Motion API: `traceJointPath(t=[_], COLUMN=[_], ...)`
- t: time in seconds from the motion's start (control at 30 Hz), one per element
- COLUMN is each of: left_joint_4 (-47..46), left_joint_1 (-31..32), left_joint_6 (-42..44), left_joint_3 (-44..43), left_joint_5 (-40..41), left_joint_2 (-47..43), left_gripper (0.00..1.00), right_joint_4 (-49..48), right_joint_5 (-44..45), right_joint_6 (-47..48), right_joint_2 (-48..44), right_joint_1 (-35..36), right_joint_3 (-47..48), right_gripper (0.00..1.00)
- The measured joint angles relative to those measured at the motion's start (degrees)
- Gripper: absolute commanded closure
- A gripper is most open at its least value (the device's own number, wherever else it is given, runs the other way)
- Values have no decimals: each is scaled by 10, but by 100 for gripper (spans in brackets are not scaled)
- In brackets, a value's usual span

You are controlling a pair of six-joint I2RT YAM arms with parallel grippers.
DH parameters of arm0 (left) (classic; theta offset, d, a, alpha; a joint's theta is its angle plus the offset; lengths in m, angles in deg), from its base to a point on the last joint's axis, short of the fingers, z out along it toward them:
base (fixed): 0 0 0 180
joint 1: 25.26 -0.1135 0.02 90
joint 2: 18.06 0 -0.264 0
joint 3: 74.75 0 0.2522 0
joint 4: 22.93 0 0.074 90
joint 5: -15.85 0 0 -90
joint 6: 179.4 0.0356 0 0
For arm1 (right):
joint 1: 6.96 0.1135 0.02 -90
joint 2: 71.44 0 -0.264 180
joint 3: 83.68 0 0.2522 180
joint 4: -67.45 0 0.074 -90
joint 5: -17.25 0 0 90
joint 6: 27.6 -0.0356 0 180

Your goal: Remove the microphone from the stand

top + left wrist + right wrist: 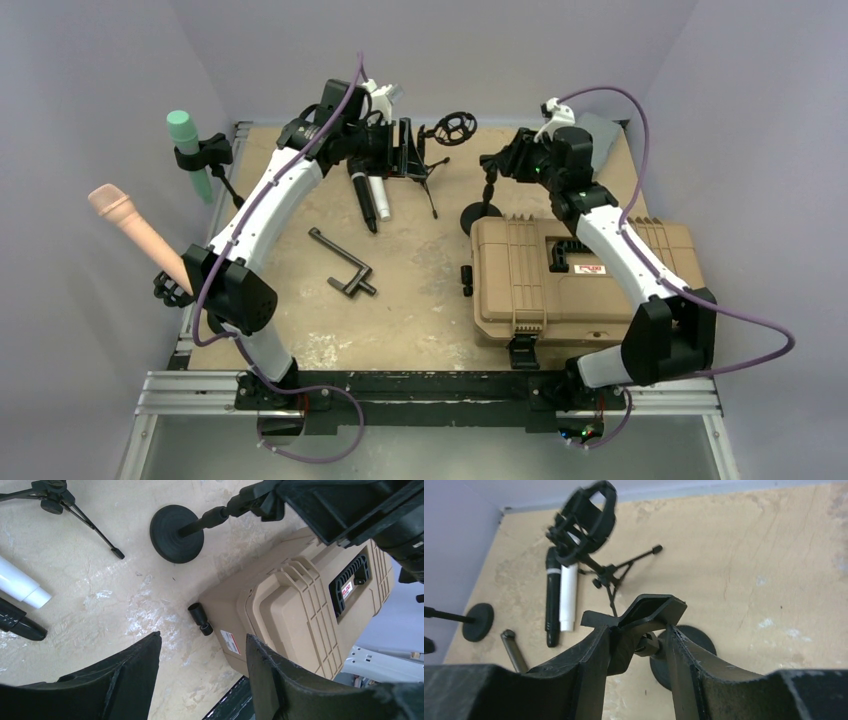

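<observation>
A black microphone (362, 198) and a white microphone (381, 197) lie side by side on the table, beside a tripod stand with an empty shock mount (452, 127). My left gripper (408, 150) hovers open next to that tripod, holding nothing (202, 637). My right gripper (493, 166) is shut on the empty clip (651, 607) of a round-base stand (694, 640). A green microphone (188, 148) sits in a clip at the table's left edge. A pink microphone (135, 228) sits tilted in another holder further forward.
A tan hard case (580, 280) fills the right front under my right arm. A small black adapter (200, 620) lies against its left side. A black L-shaped bracket (340, 265) lies mid-table. Purple walls close in on three sides.
</observation>
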Motion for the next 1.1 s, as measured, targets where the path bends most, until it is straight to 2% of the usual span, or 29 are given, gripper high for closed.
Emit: traceJointPath(t=[0.13, 0.4, 0.5, 0.63, 0.83, 1.1], left_joint_4=[0, 0, 0, 0, -5, -29], left_joint_1=[0, 0, 0, 0, 0, 9], left_joint_6=[0, 2, 2, 10, 17, 57], left_joint_3=[0, 0, 0, 0, 9, 45], left_joint_5=[0, 0, 0, 0, 1, 43], left_joint_2=[0, 0, 0, 0, -9, -56], left_gripper=[39, 39, 39, 38, 36, 34], right_joint_4=[17, 5, 9, 41, 101, 101], right_joint_5=[3, 41, 50, 51, 44, 6], right_joint_6=[5, 16, 20, 28, 48, 58], right_joint_2=[24, 64, 63, 42, 7, -6], right_joint_1=[3, 13, 18, 24, 26, 26], right_joint_3=[-9, 32, 36, 33, 25, 40], right_gripper=[59, 59, 56, 45, 24, 12])
